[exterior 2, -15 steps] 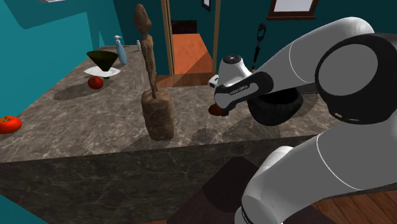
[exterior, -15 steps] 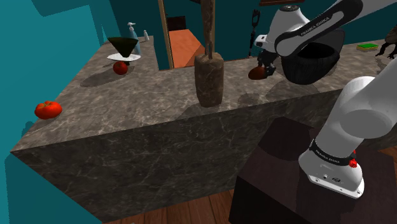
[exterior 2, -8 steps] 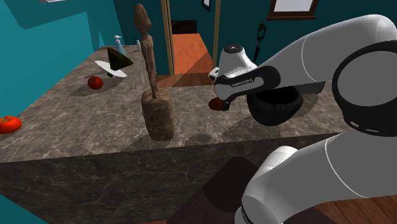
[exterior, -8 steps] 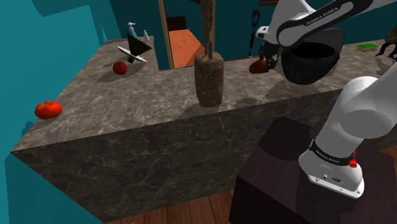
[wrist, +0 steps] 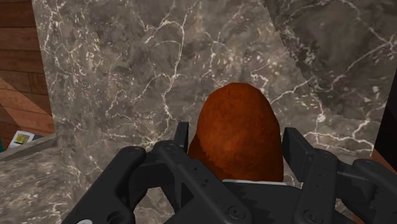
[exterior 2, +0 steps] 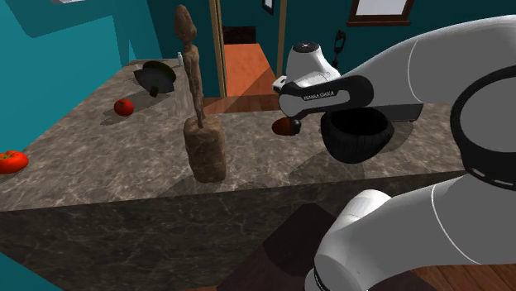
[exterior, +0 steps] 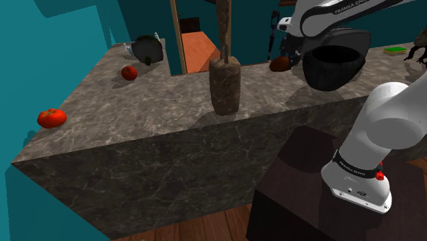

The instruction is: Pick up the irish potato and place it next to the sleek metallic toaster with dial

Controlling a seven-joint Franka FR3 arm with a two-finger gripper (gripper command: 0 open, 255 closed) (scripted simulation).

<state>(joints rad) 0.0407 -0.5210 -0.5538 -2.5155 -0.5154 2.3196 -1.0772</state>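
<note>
Two black fingers (wrist: 298,149) of the gripper (wrist: 238,145) are squeezed tight on the brown potato (wrist: 236,127), one on each side, so it cannot slip out. The potato sits right between them, and its round end pokes out past their tips. I think they hold it around the middle because that is its fattest part and gives a firm hold. The potato looks to be up in the air over the grey stone counter (exterior: 137,116), not touching it. In the shoulder view it hangs just left of the big black bowl (exterior: 332,68). I think it is held high so it can be carried along without bumping into things. One such thing is the tall brown statue (exterior: 225,85), which stands upright on its block in the middle of the counter. A red tomato (exterior: 52,118) lies at the counter's near corner and a second tomato (exterior: 129,72) lies farther along, both well apart from the potato. The next job, I think, is to carry the potato over, bring it down softly, and only then let go.
</note>
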